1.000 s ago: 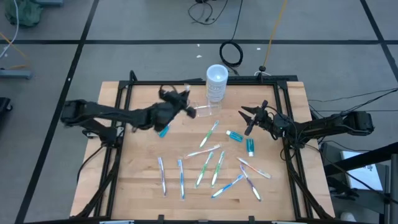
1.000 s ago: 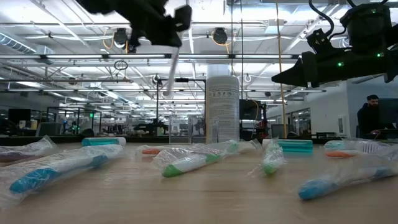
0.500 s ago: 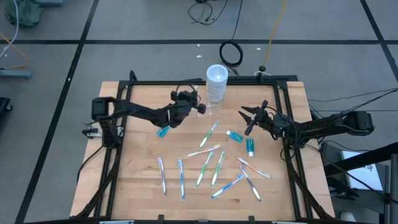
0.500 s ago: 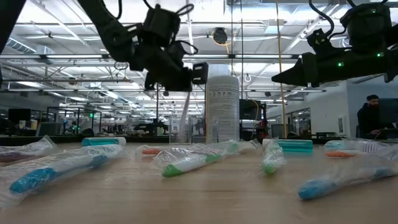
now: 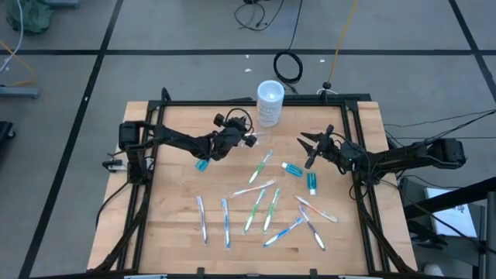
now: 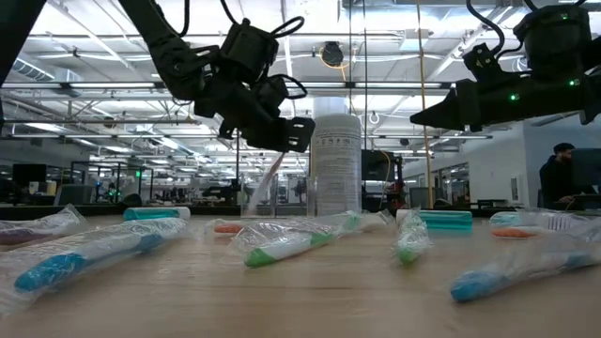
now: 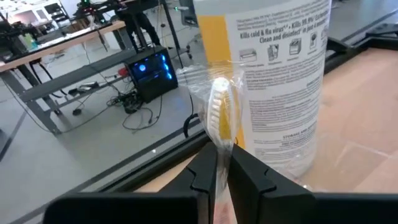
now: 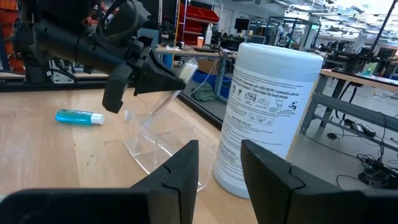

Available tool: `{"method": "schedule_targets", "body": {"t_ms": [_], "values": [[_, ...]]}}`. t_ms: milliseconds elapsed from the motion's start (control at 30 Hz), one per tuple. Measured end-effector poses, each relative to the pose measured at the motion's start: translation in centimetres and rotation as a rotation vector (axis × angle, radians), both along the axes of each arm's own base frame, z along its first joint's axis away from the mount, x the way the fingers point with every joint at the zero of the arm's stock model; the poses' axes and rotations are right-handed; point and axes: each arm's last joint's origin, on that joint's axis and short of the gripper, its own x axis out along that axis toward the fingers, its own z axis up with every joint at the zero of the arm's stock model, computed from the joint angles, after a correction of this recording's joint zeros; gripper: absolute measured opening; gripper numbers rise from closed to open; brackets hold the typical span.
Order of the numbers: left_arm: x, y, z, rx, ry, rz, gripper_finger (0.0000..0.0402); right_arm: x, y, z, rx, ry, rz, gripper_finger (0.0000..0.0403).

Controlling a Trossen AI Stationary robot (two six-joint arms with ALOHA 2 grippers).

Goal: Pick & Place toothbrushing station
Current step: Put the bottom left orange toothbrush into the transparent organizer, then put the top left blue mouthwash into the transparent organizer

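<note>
Right wrist view is showing the toothbrushing station (image 8: 158, 146), a clear plastic holder with compartments, standing on the wooden worktop (image 8: 56, 155) just beside the white wipes canister (image 8: 267, 118), near the far edge. A wrapped toothbrush (image 8: 163, 99) is leaning tilted, its lower end going down into the holder, though which compartment cannot be told. The left gripper (image 5: 246, 139) is hovering above the holder with its jaws closing narrowly on the upper end of this toothbrush, as the left wrist view is confirming. The right gripper (image 5: 308, 147) is waiting well apart to the right over the worktop, its jaws standing partly open and holding nothing. Loose wrapped toothbrushes (image 5: 262, 166) and small toothpaste tubes (image 5: 291, 168) are lying scattered across the middle and near part of the worktop.
</note>
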Motion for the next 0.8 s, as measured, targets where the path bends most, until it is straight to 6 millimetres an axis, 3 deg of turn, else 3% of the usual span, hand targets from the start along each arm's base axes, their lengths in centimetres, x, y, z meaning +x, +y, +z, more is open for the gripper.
{"method": "schedule_targets", "body": {"t_ms": [133, 400, 633, 800], "values": [[-0.1, 0.3, 0.0, 0.0, -0.001, 0.007, 0.0056, 0.0, 0.0, 0.0, 0.0, 0.0, 0.0, 0.0112], [-0.2, 0.4, 0.4, 0.017, 0.018, 0.005, 0.0142, 0.0, 0.0, 0.0, 0.0, 0.0, 0.0, 0.0112], [-2.1, -1.9, 4.7, 0.07, 0.127, 0.004, 0.0176, 0.0, 0.0, 0.0, 0.0, 0.001, 0.0, 0.0112], [-5.6, -3.8, 6.8, -0.171, 0.223, -0.203, 0.0177, 0.0, 0.0, 0.0, 0.0, 0.002, 0.0, 0.0112]]}}
